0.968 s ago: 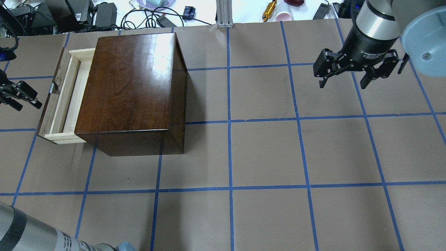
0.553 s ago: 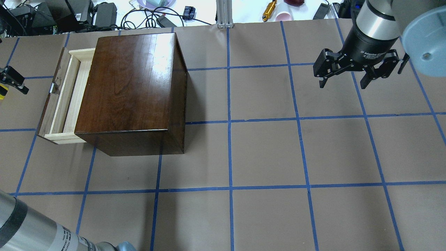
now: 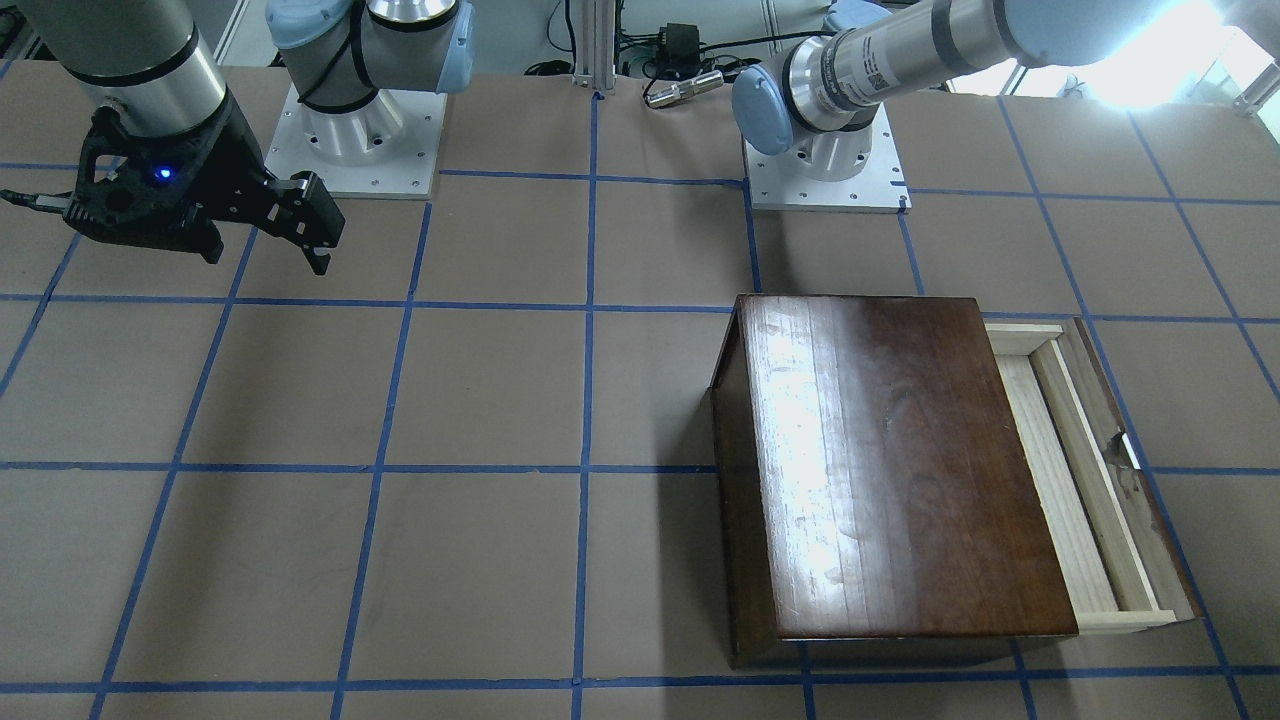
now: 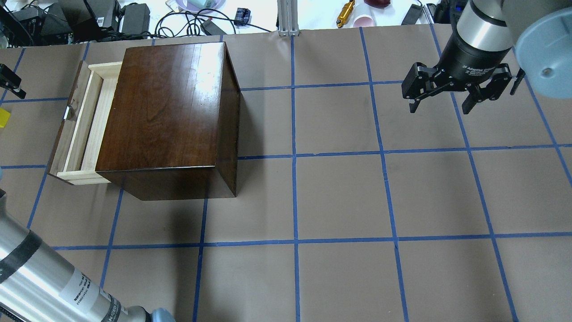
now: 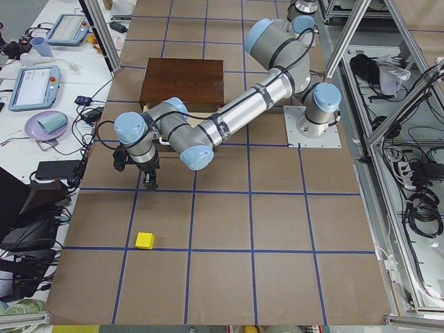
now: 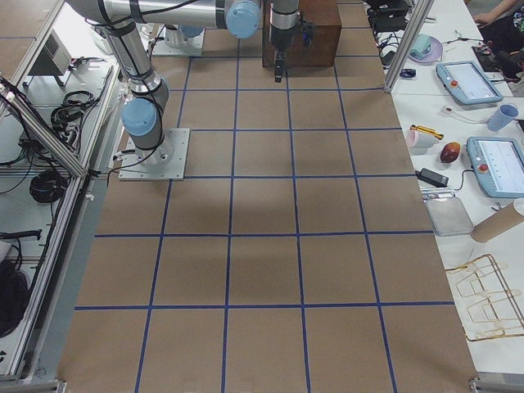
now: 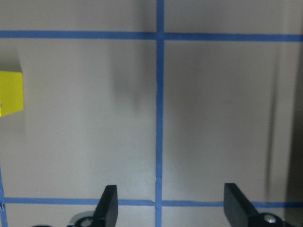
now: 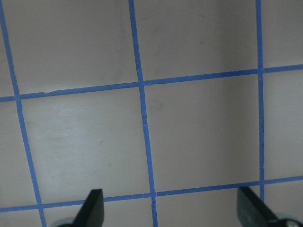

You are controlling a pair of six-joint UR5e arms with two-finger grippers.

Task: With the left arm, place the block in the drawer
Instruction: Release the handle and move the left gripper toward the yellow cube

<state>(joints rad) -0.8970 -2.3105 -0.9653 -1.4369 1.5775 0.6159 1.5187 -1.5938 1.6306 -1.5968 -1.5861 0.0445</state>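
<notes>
The yellow block (image 4: 2,117) lies on the table beyond the drawer's dark front panel, cut off by the overhead view's left edge. It also shows in the exterior left view (image 5: 145,240) and the left wrist view (image 7: 10,92). The pale wood drawer (image 4: 82,125) stands pulled out of the dark-brown cabinet (image 4: 170,112) and holds nothing. My left gripper (image 7: 173,208) is open and empty, above the table and apart from the block; only part of it shows in the overhead view (image 4: 11,80). My right gripper (image 4: 440,107) is open and empty, far right.
Cables, power bricks and small items lie beyond the table's far edge (image 4: 134,18). The left arm's forearm (image 4: 40,281) crosses the near left corner. Both arm bases (image 3: 350,130) stand at the robot's side of the table.
In the overhead view my left gripper has moved toward the far side along the left edge, and the yellow block now shows on the table. The right arm has not moved.
</notes>
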